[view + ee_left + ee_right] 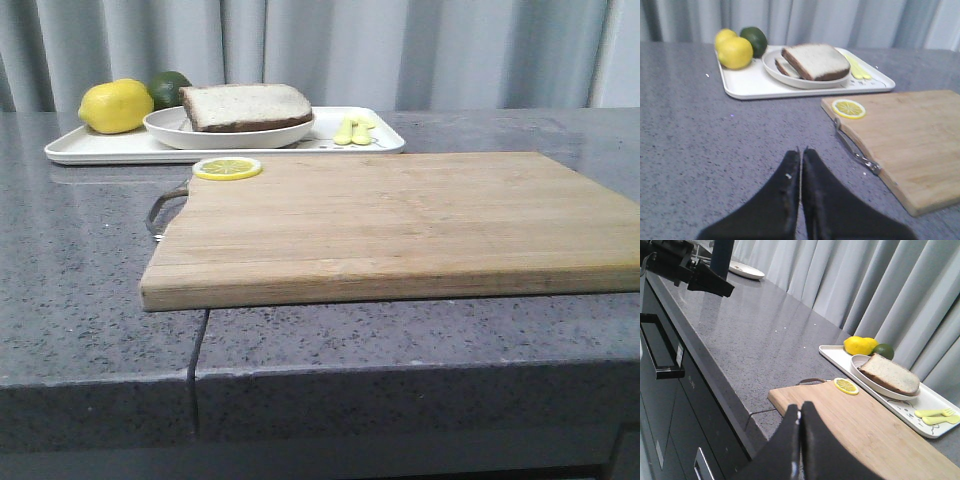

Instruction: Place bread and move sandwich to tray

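Note:
The bread (245, 106) lies on top in the round white bowl (166, 130), which stands on the white tray (90, 148) at the back left. In the left wrist view the bread (816, 60) covers another slice (784, 67) in the bowl (771, 66) on the tray (747, 85). No fried egg shows. It all shows in the right wrist view too: bread (888, 374), bowl (860, 371), tray (832, 354). My left gripper (801, 152) is shut and empty above the bare counter, well short of the tray. My right gripper (801, 407) is shut and empty over the cutting board's near corner. Neither gripper shows in the front view.
A wooden cutting board (400, 220) with a metal handle (160, 210) and a lemon slice (227, 168) lies in front of the tray. A lemon (115, 106), a lime (170, 86) and yellow cutlery (354, 130) lie on the tray. Another arm (705, 277) hangs over the counter's far end near another plate (746, 271).

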Robot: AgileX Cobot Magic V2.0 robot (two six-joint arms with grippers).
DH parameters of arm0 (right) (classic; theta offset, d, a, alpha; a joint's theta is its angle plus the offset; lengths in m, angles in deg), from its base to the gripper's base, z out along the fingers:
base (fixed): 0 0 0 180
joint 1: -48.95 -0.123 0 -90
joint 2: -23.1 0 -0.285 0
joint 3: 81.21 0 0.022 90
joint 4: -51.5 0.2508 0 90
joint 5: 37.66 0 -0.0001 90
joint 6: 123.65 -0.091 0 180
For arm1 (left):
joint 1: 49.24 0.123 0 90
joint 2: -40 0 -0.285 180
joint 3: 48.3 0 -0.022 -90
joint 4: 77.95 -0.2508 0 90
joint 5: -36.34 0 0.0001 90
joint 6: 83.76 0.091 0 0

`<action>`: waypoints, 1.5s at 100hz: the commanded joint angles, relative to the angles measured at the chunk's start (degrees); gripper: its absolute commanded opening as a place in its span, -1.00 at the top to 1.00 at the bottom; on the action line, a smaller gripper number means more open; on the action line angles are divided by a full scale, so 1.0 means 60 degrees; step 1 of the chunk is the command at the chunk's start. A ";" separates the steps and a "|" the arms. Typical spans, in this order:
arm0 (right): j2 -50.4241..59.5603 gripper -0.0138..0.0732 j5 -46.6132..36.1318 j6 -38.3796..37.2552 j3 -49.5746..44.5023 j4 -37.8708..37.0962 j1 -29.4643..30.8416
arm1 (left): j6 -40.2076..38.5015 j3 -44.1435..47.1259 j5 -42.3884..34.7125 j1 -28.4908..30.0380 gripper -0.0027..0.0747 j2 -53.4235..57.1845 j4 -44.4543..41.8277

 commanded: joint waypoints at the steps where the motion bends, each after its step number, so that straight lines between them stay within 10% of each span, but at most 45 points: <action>1: 0.0021 0.84 -0.0577 0.0089 0.0227 0.0121 0.0031 | -0.0062 0.0292 -0.1596 0.0224 0.98 0.0256 -0.0038; 33: 0.0021 0.84 -0.0577 0.0089 0.0227 0.0121 0.0031 | -0.2290 0.2884 -0.5016 0.1393 0.98 0.1540 -0.1764; 73: 0.0021 0.84 -0.0579 0.0089 0.0227 0.0121 0.0031 | -0.1981 0.3043 -0.1251 0.1401 0.98 0.1637 -0.2052; 150: 0.0021 0.84 -0.0579 0.0089 0.0227 0.0121 0.0031 | -0.1966 0.3043 -0.1196 0.1401 0.98 0.1637 -0.2030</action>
